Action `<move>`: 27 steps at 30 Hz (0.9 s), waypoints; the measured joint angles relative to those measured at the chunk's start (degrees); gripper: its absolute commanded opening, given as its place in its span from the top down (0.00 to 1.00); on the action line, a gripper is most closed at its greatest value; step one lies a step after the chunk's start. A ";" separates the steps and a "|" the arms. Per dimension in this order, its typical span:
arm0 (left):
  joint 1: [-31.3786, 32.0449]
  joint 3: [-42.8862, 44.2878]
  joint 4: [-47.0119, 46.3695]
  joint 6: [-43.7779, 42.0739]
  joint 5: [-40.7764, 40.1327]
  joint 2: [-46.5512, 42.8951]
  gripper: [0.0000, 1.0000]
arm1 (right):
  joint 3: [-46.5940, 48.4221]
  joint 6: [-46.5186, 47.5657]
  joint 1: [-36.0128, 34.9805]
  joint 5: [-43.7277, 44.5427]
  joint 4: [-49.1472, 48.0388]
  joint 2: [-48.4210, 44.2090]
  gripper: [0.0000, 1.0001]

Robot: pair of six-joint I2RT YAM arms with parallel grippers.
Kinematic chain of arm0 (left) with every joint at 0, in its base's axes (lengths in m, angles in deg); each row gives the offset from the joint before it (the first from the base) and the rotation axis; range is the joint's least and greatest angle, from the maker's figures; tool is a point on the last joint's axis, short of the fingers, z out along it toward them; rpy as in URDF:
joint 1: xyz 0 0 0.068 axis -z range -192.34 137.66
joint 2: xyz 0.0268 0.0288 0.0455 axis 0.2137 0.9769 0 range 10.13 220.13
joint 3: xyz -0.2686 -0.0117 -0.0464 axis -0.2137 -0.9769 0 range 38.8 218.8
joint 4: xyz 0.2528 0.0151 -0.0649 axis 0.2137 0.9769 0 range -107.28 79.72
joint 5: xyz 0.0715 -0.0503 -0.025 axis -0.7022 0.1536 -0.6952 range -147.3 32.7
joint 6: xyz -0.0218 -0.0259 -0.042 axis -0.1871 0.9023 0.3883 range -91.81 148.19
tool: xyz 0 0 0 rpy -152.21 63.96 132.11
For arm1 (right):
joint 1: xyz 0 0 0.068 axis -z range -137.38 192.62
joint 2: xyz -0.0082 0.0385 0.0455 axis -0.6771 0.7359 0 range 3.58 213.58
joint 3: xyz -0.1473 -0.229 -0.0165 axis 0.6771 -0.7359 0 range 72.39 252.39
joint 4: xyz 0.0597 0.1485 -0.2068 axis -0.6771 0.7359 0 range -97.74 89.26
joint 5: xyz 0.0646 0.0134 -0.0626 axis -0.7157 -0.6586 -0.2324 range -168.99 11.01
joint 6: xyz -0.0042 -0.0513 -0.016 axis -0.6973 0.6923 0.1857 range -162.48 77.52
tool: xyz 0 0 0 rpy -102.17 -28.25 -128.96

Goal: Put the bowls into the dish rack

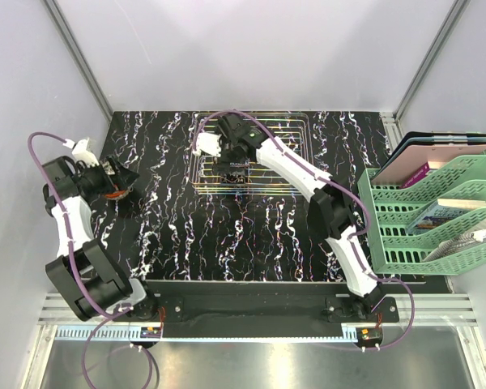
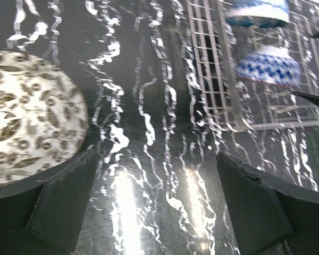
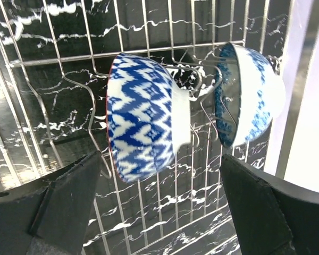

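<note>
between the wide-spread fingers of the right gripper point(image 3: 159, 167), a blue zigzag bowl point(image 3: 141, 125) is seen standing on its edge in the dish rack point(image 3: 37, 101), propped by the wire prongs. nothing is held by this claw. a second blue-and-white bowl point(image 3: 252, 98) is propped likewise just beyond the first, toward the claw's right-hand finger.

the left gripper point(image 2: 154, 170) is also held wide and empty. a floral bowl point(image 2: 26, 127) lies on the marbled table point(image 1: 227, 235) just ahead of its left-hand finger, to the outside and not between the two fingers. the rack is seen well ahead of this claw, off to its right.

several things could go wrong:
- the zigzag bowl may be tipped if a finger is dragged against its rim during withdrawal, since it is balanced on edge. it could then be knocked against its neighbour.
- the floral bowl may be pushed aside or missed if the left claw is closed where it is, because the bowl is off-centre.
- the glazed rim may slip if only a thin edge is pinched.
- the arms may be brought into contact over the rack if the right one is not cleared first.

counted: three bowls, two racked and one on the table; one rack; two claws; one stack of green trays point(image 1: 421, 219), well off to the right claw's side.
</note>
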 measured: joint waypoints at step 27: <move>-0.31 10.43 -4.37 -2.62 -18.34 12.09 0.01 | -21.77 -25.90 6.23 -14.71 -1.84 -20.76 0.00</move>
